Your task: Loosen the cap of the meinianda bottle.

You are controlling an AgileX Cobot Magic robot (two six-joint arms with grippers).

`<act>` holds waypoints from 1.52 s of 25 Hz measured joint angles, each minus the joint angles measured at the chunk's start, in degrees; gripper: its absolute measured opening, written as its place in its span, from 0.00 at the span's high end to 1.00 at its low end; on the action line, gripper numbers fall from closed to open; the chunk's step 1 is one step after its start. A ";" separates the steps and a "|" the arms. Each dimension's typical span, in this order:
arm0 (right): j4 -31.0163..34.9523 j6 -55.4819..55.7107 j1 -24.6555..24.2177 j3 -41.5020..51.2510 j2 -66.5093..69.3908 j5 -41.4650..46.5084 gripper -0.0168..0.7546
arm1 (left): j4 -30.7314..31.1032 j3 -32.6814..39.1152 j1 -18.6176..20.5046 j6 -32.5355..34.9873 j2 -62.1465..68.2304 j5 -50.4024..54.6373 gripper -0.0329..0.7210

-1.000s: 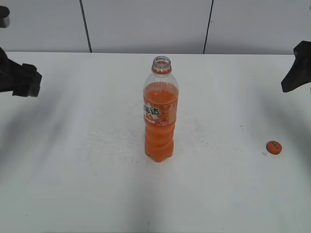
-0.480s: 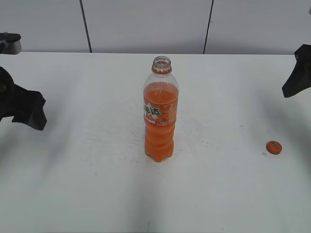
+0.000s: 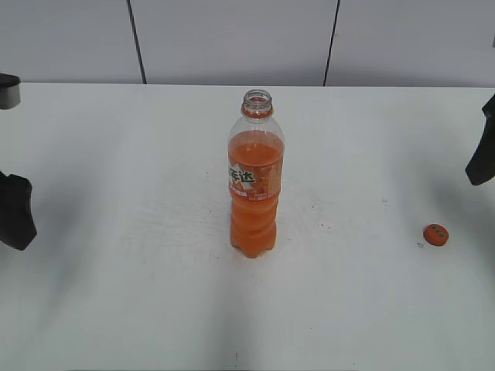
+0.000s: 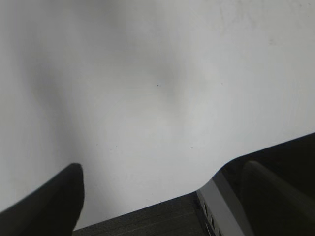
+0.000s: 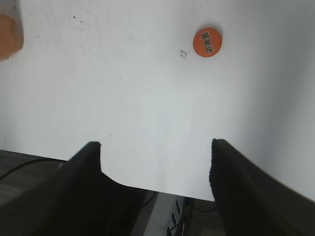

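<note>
The meinianda bottle (image 3: 255, 182) stands upright in the middle of the white table (image 3: 139, 309), its mouth open with no cap on it. A sliver of its orange body shows in the right wrist view (image 5: 9, 34). The orange cap (image 3: 436, 234) lies on the table at the right, dark mark up, and shows in the right wrist view (image 5: 207, 42). My left gripper (image 3: 15, 220) is open and empty at the far left edge; in its wrist view (image 4: 162, 189) it hangs over the table's edge. My right gripper (image 3: 481, 158) is open and empty at the far right, with the cap beyond its fingers (image 5: 155, 152).
Grey wall panels (image 3: 232, 39) run behind the table. The table's edge and dark floor with a white frame (image 4: 216, 211) show under the left gripper. Cables and the table's edge (image 5: 167, 194) show under the right gripper.
Both arms have drawn back from the bottle: the left gripper moved back along the left edge, the right gripper moved back and further right. Bottle and cap have not moved.
</note>
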 joint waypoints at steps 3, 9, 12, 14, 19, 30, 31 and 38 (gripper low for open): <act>-0.25 0.00 0.00 -0.02 -0.10 1.60 0.31 | 0.37 0.52 0.00 0.47 -3.57 2.33 0.18; -0.31 -0.38 0.00 -0.02 -0.63 2.04 0.31 | 0.37 5.93 0.00 2.75 -15.08 3.98 0.18; -0.37 -0.45 0.00 -0.02 -2.41 2.04 0.31 | -0.58 9.90 0.00 3.44 -22.54 3.92 0.18; -0.42 -0.45 0.00 -0.02 -4.25 2.04 0.31 | -1.26 12.85 0.00 3.44 -27.43 3.63 0.18; -0.37 -0.45 0.00 0.55 -10.79 2.15 0.31 | -2.78 18.68 0.00 3.51 -42.78 2.79 0.18; -0.44 0.07 0.00 12.95 -35.03 2.24 0.31 | -4.38 21.22 0.00 3.64 -68.56 -1.52 0.19; -0.67 0.15 0.00 14.37 -37.43 2.24 0.31 | -4.59 21.28 0.00 3.64 -69.92 -1.73 0.19; -5.69 0.19 0.00 21.98 -56.29 2.48 0.31 | -4.98 21.27 0.00 3.64 -75.24 -2.29 0.19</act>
